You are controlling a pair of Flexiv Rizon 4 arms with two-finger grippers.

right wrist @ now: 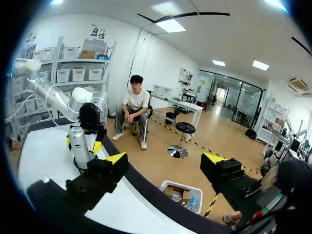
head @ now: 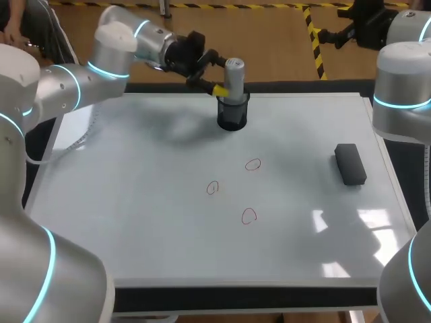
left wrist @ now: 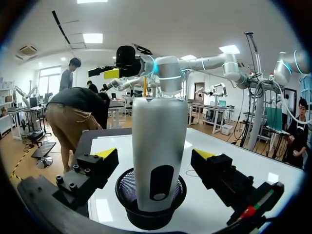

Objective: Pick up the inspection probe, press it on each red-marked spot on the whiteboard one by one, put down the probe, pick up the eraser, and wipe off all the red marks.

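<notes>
On the surface the whiteboard (head: pixel 135 202) takes up most of the room. At its far edge the left hand (left wrist: pixel 155 154) stands wide, a finger on each side of the probe (head: pixel 234 74) without touching it. The right hand (right wrist: pixel 165 158) hangs wide by the board's edge, holding nothing. The probe stands upright in a black holder (head: pixel 232 116). A black eraser (head: pixel 350 163) lies near the right side, well apart from three red marks (head: pixel 252 164) mid-board

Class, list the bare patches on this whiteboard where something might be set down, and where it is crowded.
Bare on the whiteboard: the left half; the near strip below the three red marks; the corner nearer than the eraser. Crowded: far middle, where the left tool flanks the probe in its holder, and around the marks.
</notes>
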